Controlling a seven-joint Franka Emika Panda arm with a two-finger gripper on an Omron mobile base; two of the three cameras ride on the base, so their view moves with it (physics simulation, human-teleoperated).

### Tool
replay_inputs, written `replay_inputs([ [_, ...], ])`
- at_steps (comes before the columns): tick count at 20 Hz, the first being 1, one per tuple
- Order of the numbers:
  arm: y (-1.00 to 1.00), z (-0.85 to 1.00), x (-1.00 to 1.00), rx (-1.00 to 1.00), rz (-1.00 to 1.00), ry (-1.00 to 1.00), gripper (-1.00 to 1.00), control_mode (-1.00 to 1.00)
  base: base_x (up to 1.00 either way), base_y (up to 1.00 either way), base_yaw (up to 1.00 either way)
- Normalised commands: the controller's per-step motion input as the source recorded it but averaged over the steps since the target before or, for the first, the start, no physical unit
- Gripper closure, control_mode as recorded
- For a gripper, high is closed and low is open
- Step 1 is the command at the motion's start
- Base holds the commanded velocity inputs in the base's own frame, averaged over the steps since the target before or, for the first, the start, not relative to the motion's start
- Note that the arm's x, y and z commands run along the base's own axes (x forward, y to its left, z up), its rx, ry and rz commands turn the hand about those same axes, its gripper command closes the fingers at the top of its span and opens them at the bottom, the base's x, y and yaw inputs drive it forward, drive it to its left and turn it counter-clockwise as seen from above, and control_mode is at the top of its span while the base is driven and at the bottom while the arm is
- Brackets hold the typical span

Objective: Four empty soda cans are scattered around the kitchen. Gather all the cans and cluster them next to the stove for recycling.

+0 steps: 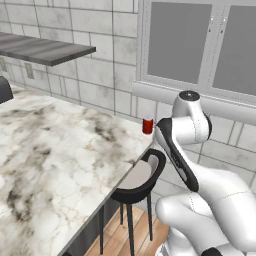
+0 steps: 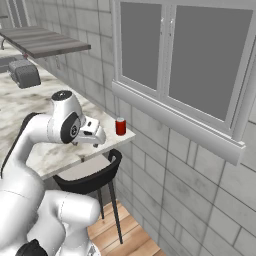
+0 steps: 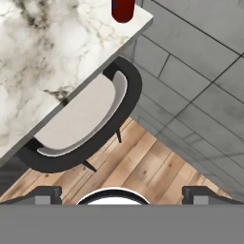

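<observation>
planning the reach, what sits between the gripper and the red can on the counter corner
In the hand view, between the open gripper and the red can lie wood floor, the stool tucked under the counter edge, then bare marble counter.

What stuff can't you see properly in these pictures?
- Red soda can: in the hand view the top edge cuts off its upper part.
- Stool: partly tucked under the marble counter, so its seat is half hidden.
- Toaster: small and far away in the right base view, details unclear.
- Tool: open; just the tips peek up.
</observation>
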Motion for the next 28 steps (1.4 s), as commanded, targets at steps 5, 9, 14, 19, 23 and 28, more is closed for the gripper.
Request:
replay_inputs([
  [5, 0.0, -0.15, 0.45, 0.0, -0.06, 0.06, -1.0, -1.0, 0.0, 0.0, 0.0],
  [9, 0.06, -0.17, 0.36, -0.02, -0.05, -0.01, -1.0, -1.0, 0.0, 0.0, 0.0],
  [14, 0.04, -0.16, 0.28, -0.04, -0.05, -0.05, -1.0, -1.0, 0.0, 0.0, 0.0],
  [19, 0.0, -0.16, 0.24, -0.05, -0.05, -0.07, -1.0, -1.0, 0.0, 0.0, 0.0],
  [23, 0.0, -0.09, 0.26, -0.04, -0.07, -0.07, -1.0, -1.0, 0.0, 0.0, 0.0],
  [28, 0.0, 0.0, 0.29, -0.01, -0.1, 0.0, -1.0, -1.0, 0.0, 0.0, 0.0],
])
